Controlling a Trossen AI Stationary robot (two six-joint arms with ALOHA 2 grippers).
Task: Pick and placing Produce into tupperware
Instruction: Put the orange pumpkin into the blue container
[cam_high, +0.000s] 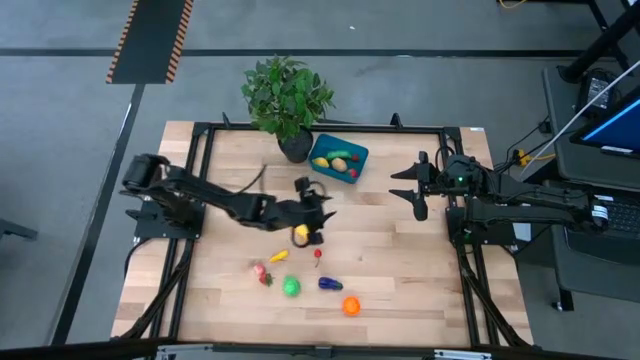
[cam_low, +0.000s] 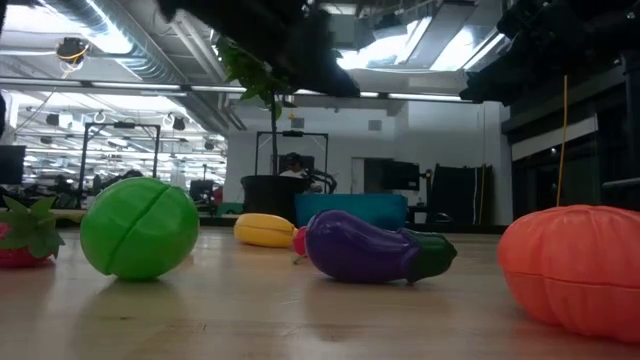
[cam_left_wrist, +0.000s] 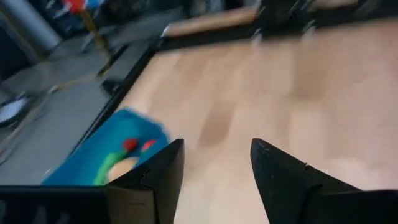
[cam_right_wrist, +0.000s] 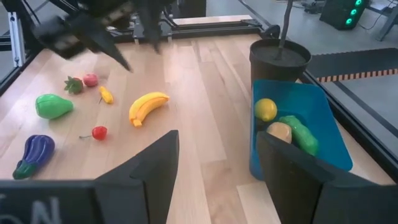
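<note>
On table: 8 loose produce (cam_right_wrist: 149, 102) pcs | 1 tupperware (cam_right_wrist: 329, 134) | left claw (cam_left_wrist: 216, 144) open, empty | right claw (cam_right_wrist: 217, 134) open, empty

No readable text is showing in any view except the white letters "ON" on the gripper in the right wrist view.

The black-and-orange striped hazard strip (cam_high: 150, 40) on the grey floor beyond the pale wooden counter (cam_high: 400, 260) is carrying only diagonal bars, with no words or numbers. The bright blue monitor screen (cam_high: 622, 128) at the right edge is glowing, but whatever it is displaying is too small to read. The small plastic toy fruits and vegetables (cam_right_wrist: 148, 106), the shallow teal-blue plastic container (cam_right_wrist: 298, 134) and the dark plant pot (cam_right_wrist: 280, 59) are bearing no visible labels or brand marks. The far room in the low view is showing nothing legible either.
</note>
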